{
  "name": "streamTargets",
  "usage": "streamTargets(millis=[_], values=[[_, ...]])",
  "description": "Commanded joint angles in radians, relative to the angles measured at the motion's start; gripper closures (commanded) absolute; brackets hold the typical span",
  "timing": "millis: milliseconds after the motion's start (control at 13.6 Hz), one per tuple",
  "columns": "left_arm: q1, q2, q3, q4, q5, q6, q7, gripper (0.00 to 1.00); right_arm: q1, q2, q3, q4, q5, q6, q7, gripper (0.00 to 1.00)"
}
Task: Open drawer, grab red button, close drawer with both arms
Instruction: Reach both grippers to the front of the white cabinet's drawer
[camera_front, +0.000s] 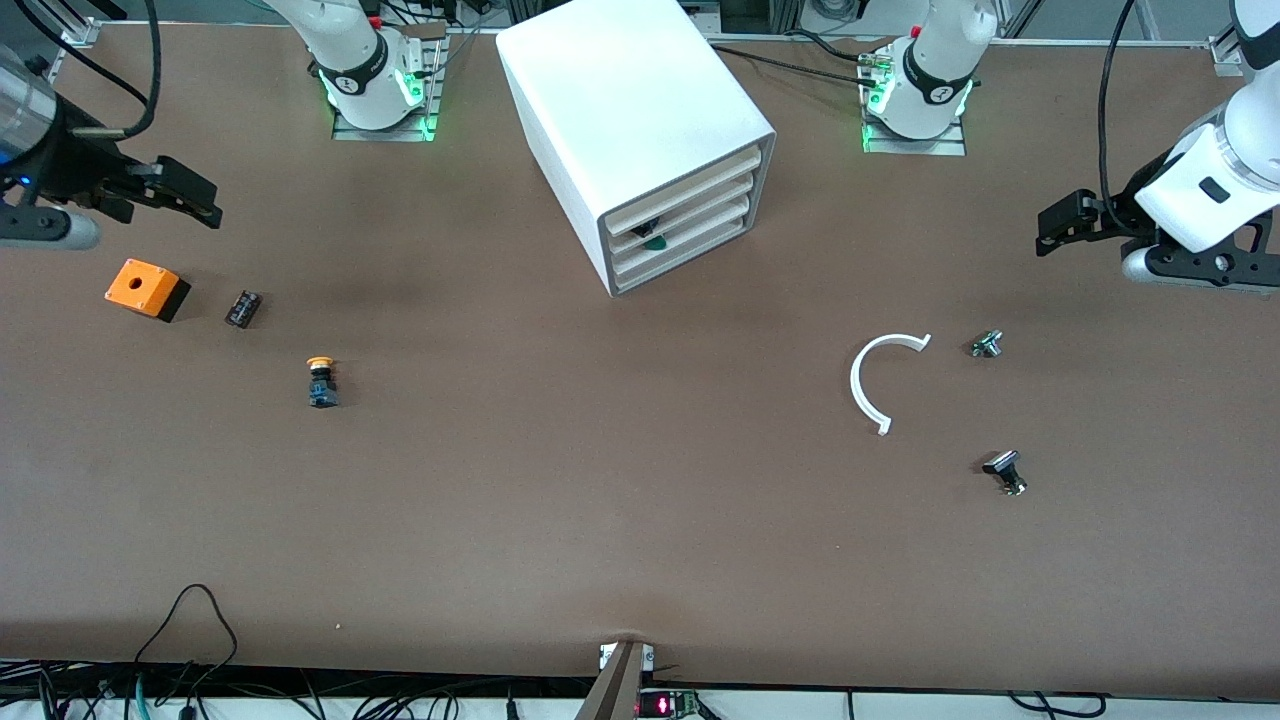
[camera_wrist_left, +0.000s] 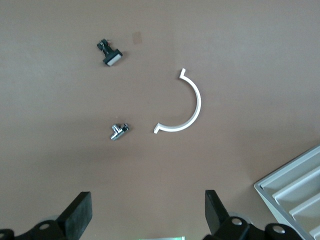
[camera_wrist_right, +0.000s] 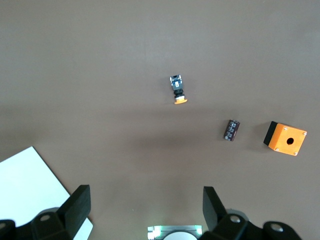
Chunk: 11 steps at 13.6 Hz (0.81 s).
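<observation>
Four drawers are sitting shut in the cabinet, so you are not seeing the red button. Both arms are moving well apart from it: left gripper and right gripper are hanging spread over bare table.

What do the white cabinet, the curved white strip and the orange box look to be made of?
The cabinet looks like matte white plastic, possibly printed: smooth flat faces, rounded edges, no gloss. The curved strip seems thin rigid white plastic, holding a clean half-ring shape with small end tabs. The orange box looks like moulded plastic, an even matte orange top on a black base.
</observation>
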Motion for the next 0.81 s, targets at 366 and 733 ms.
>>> streamTargets(millis=[366,733], values=[[0.005,0.069,0.002,0.066,-0.280,-0.324,0.022,0.01,0.065,0.066,0.010,0.003,0.078,0.065,0.129,0.01],[0.014,0.176,0.004,0.063,-0.614,-0.508,0.037,0.01,0.108,0.111,0.010,0.006,0.146,0.097,0.250,0.01]])
